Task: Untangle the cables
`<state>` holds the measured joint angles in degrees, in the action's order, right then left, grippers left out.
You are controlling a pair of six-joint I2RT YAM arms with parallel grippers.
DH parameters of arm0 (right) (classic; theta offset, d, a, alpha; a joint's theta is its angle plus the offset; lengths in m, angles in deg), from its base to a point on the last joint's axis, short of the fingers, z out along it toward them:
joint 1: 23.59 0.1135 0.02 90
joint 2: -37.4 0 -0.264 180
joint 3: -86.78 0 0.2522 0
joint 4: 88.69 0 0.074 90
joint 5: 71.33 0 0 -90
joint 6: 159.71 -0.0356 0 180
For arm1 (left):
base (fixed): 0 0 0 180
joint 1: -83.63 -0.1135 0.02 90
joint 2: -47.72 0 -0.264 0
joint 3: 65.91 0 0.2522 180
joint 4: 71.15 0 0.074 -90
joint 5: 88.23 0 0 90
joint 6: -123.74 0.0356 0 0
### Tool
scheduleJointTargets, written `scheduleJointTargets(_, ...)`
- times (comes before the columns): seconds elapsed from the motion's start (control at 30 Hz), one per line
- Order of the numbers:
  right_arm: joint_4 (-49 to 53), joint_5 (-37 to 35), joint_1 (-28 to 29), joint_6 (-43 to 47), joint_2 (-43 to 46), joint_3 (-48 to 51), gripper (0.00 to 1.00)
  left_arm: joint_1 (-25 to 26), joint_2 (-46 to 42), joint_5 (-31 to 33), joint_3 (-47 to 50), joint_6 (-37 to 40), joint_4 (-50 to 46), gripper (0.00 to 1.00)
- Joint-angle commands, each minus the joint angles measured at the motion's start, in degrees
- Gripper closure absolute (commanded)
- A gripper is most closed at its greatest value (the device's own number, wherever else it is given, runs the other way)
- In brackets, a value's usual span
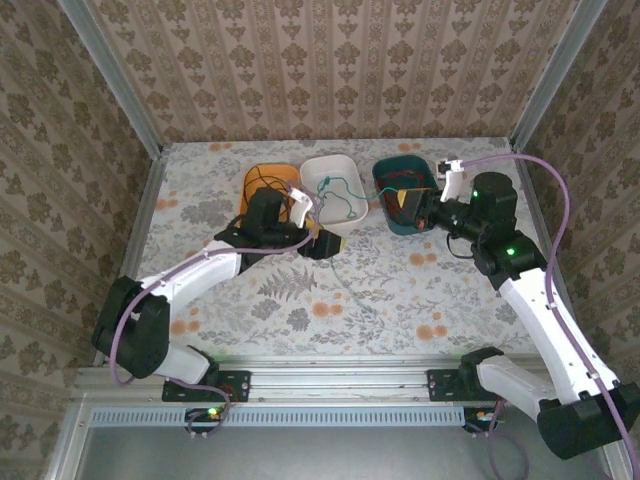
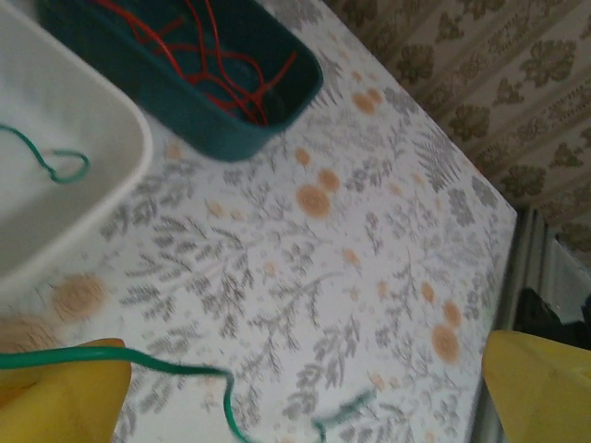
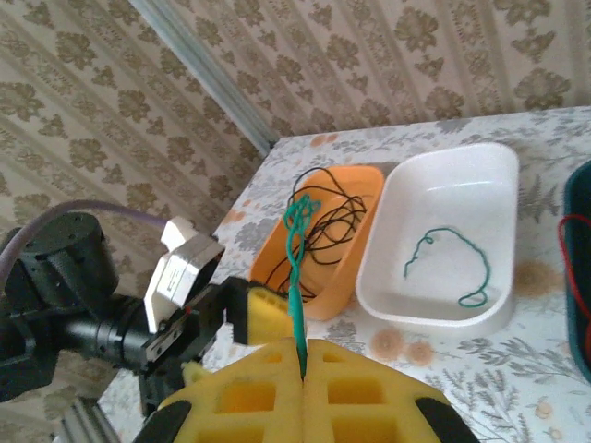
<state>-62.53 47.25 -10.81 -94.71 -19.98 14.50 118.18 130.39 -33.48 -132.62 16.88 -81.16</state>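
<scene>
My right gripper (image 3: 304,355) is shut on a green cable (image 3: 295,268) that rises twisted from between its yellow pads. This cable runs past the left gripper's yellow pad (image 3: 265,314). My left gripper (image 2: 305,406) is open; the green cable (image 2: 175,369) drapes over its left pad (image 2: 55,397) and dangles loose between the jaws. Another green cable (image 3: 452,263) lies in the white bin (image 3: 499,185). Black cables (image 3: 337,217) fill the orange bin (image 3: 355,277). Red cables (image 2: 212,65) lie in the teal bin (image 2: 231,129).
The three bins stand in a row at the back of the floral table (image 1: 400,290): orange (image 1: 255,175), white (image 1: 350,165), teal (image 1: 385,175). The left gripper (image 1: 322,240) hovers before the white bin, the right gripper (image 1: 402,205) over the teal one. Wallpapered walls enclose the table.
</scene>
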Motion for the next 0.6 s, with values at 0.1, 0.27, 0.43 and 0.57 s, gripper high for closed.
scheduleJointTargets(0.1,-7.04,8.07,-1.89,-5.94,-0.19,-1.16,1.00,-1.08,1.74,8.66,-0.83,0.10,5.00,0.05)
scheduleJointTargets(0.27,-9.25,9.68,-3.14,-8.03,0.04,-0.63,1.00,-2.49,0.86,15.84,2.66,-2.73,9.47,0.06)
scheduleJointTargets(0.43,-10.23,10.48,-3.82,-8.97,0.26,0.06,1.00,-3.86,-1.65,18.39,6.41,-5.18,14.02,0.05)
scheduleJointTargets(0.57,-12.29,12.69,-4.00,-10.65,-0.42,0.74,1.00,-3.96,-2.29,16.79,6.59,-5.02,14.77,0.04)
